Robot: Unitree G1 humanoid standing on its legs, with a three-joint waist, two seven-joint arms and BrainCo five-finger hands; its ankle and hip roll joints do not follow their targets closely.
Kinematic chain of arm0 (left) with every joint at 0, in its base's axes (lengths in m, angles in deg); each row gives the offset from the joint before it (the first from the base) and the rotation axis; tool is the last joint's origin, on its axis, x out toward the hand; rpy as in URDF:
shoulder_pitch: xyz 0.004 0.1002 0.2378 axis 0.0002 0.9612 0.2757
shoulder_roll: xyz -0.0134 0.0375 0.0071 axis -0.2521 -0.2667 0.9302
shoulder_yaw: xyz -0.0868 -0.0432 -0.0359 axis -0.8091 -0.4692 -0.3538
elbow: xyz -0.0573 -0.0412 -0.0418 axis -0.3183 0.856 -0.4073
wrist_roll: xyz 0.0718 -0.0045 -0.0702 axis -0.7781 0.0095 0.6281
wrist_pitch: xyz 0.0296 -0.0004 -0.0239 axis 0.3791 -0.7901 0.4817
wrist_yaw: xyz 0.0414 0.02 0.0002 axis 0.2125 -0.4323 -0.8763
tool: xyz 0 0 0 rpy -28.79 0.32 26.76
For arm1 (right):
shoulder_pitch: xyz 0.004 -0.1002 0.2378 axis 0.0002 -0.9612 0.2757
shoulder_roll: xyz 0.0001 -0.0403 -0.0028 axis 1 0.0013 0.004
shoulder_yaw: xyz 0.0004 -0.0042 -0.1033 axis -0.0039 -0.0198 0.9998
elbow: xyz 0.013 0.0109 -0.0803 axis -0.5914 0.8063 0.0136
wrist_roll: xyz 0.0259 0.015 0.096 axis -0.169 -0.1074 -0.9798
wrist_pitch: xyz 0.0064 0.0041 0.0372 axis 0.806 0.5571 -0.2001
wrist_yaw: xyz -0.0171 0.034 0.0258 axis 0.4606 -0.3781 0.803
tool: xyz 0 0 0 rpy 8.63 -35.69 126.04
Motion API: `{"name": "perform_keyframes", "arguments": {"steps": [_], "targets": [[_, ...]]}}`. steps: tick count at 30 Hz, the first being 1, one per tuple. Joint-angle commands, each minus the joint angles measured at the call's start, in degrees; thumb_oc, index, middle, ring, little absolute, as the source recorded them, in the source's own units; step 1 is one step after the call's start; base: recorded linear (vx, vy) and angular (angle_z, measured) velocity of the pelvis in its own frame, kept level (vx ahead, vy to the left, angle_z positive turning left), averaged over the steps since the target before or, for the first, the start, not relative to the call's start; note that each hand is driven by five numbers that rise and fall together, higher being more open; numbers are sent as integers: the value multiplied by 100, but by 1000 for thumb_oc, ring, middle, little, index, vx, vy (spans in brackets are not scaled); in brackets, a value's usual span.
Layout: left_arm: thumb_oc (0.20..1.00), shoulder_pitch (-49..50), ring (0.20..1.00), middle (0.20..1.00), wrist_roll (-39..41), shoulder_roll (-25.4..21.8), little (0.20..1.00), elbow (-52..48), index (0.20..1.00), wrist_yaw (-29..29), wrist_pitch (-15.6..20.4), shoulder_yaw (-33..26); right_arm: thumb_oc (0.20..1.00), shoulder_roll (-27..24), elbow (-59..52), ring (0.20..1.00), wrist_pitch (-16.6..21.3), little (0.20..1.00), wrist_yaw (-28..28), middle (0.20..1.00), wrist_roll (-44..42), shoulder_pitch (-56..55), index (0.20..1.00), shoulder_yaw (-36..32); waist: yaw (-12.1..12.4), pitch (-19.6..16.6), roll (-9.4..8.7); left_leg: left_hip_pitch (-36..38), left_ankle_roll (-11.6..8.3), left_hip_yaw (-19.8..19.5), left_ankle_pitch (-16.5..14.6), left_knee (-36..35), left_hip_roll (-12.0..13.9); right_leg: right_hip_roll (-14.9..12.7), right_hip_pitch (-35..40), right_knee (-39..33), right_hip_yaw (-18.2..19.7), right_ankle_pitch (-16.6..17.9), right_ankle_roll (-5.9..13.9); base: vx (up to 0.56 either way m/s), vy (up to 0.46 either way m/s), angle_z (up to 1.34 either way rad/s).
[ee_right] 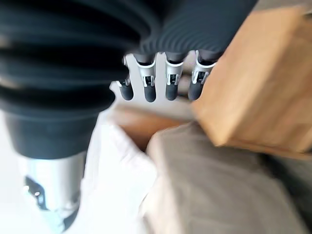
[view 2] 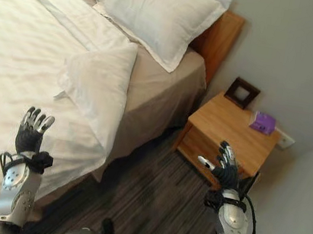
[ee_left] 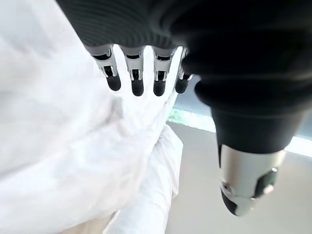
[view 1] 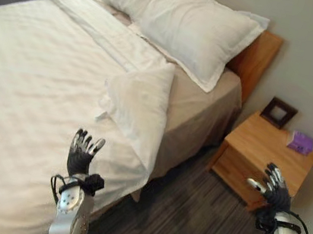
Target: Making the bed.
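Grey wall [view 1: 308,70] behind, dark plank floor [view 1: 187,218] below, wooden headboard [view 1: 255,58] at the head of the bed [view 1: 205,110]. White duvet [view 1: 24,83] spread over most of the mattress, its corner by the pillows [view 1: 184,22] folded back into a bunched flap [view 1: 140,105]. Left hand [view 1: 81,152] raised over the duvet's near edge, fingers straight and spread, holding nothing. Right hand [view 2: 225,164] held up before the wooden nightstand [view 2: 232,132], fingers likewise straight, empty. Small dark frame [view 1: 277,112] and purple box [view 1: 301,142] on the nightstand.
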Motion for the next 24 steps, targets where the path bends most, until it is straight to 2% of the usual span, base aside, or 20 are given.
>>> {"name": "perform_keyframes", "arguments": {"steps": [1,2,3,4,5,6,7,8,9,11,12,13,14,16,18,19,20,21,23,24], "targets": [[1000,-117,1000,1000,-367,-589,1000,-597,1000,102,263,38,1000,59,67,1000,313,1000,17,1000,23,401,1000,-152,57,164,113,201,-603,224,-18,168,532,-471,-175,-1813,489,1541,167,325,-213,106],[1000,-148,1000,1000,-340,-628,1000,-627,1000,163,258,97,1000,71,59,1000,323,1000,28,1000,-40,379,1000,-164,18,185,103,222,-653,45,-55,189,526,-546,-197,-2216,623,1564,151,470,-313,119],[1000,-208,1000,1000,-332,-677,1000,-638,1000,197,266,155,1000,62,52,1000,337,1000,38,1000,-81,349,1000,-188,-74,187,79,231,-722,-221,-128,260,507,-463,-195,-2864,1014,1603,167,230,-190,129],[1000,-212,1000,1000,-331,-681,1000,-636,1000,197,267,155,1000,65,52,1000,338,1000,40,1000,-83,351,1000,-189,-80,186,87,213,-722,-227,-118,272,519,-452,-175,-2921,998,1646,163,255,-286,139],[1000,-360,1000,1000,-351,-811,1000,-611,1000,225,283,249,1000,63,-23,1000,360,1000,56,1000,-169,290,1000,-228,-175,203,-14,169,-817,-546,-197,393,499,-368,30,-3775,1688,1700,306,215,-288,153],[1000,-427,1000,1000,-360,-877,1000,-609,1000,268,295,330,1000,66,-25,1000,371,1000,57,1000,-188,256,1000,-224,-183,193,-31,143,-872,-780,-277,443,517,-445,107,-4001,2024,1771,393,242,-380,160],[1000,-440,1000,1000,-342,-901,1000,-611,1000,298,306,385,1000,74,-9,1000,372,1000,71,1000,-201,255,1000,-223,-158,184,-74,75,-903,-920,-256,499,537,-573,140,-4098,2079,1959,440,152,-192,161],[1000,-437,1000,1000,-341,-903,1000,-610,1000,299,305,390,1000,76,-5,1000,373,1000,72,1000,-201,252,1000,-224,-174,176,-69,100,-899,-942,-305,496,535,-582,181,-4109,2049,1912,446,111,-332,160],[1000,-396,1000,1000,-360,-937,1000,-656,1000,346,310,398,1000,68,1,1000,377,1000,112,1000,-189,269,1000,-236,-139,163,-148,-1,-994,-1283,-263,576,598,-695,211,-4113,2340,2262,554,91,-242,135],[1000,-346,1000,1000,-388,-959,1000,-655,1000,362,303,378,1000,52,27,1000,389,1000,143,1000,-206,318,1000,-231,-129,143,-190,-78,-1055,-1483,-253,618,660,-681,287,-4096,2401,2280,626,59,-352,103],[1000,-265,1000,1000,-323,-963,1000,-655,1000,386,302,305,1000,41,-40,1000,388,1000,207,1000,-241,338,1000,-226,-86,112,-217,-103,-1149,-1727,-194,572,771,-562,354,-4102,2554,2078,640,17,-439,64],[1000,-233,1000,1000,-293,-970,1000,-674,1000,378,304,263,1000,21,-83,1000,385,1000,230,1000,-237,362,1000,-208,-43,101,-221,-150,-1196,-1814,-152,563,856,-501,427,-4218,2529,1848,608,-1,-309,57],[1000,-228,1000,1000,-293,-969,1000,-679,1000,378,301,261,1000,20,-82,1000,386,1000,230,1000,-237,362,1000,-206,-61,101,-219,-150,-1199,-1831,-151,562,858,-500,437,-4218,2510,1844,605,-49,-256,50],[1000,-12,1000,1000,-189,-900,1000,-755,1000,312,308,36,1000,-91,-67,1000,399,1000,246,1000,-204,463,1000,-120,75,33,-172,-311,-1356,-1926,44,530,1124,-335,710,-4808,2117,1268,432,-100,-421,55],[1000,216,1000,1000,-72,-783,1000,-731,1000,265,348,-149,1000,-215,-61,1000,404,1000,276,1000,-174,476,1000,-128,142,35,-118,-344,-1522,-2033,341,424,1381,-52,830,-4944,2087,1170,263,-75,-374,34],[1000,222,1000,1000,-71,-778,1000,-735,1000,265,347,-152,1000,-220,-60,1000,405,1000,276,1000,-174,475,1000,-125,133,35,-104,-335,-1531,-2041,351,405,1399,-34,836,-4946,2079,1176,254,-124,-394,27],[1000,260,1000,1000,98,-626,1000,-753,1000,199,389,-214,1000,-323,-118,1000,429,1000,231,1000,-145,381,1000,-217,147,92,-54,-507,-1665,-2088,705,379,1580,154,965,-5091,1890,1119,100,-181,-378,40],[1000,237,1000,1000,138,-571,1000,-721,1000,163,394,-200,1000,-391,-114,1000,452,1000,219,1000,-102,348,1000,-250,144,144,-46,-617,-1686,-2008,923,405,1636,216,1042,-5135,1754,1096,26,-260,-448,64],[1000,203,1000,1000,105,-503,1000,-657,1000,192,351,-129,1000,-486,-66,1000,434,1000,171,1000,-49,252,1000,-334,10,230,-113,-782,-1513,-1410,834,569,1603,207,1106,-5116,1494,1035,-79,-169,-219,60],[1000,205,1000,1000,101,-499,1000,-661,1000,189,348,-128,1000,-489,-66,1000,435,1000,171,1000,-49,251,1000,-334,10,231,-119,-788,-1504,-1406,810,598,1588,191,1113,-5115,1493,1024,-73,-137,-190,40]]}}
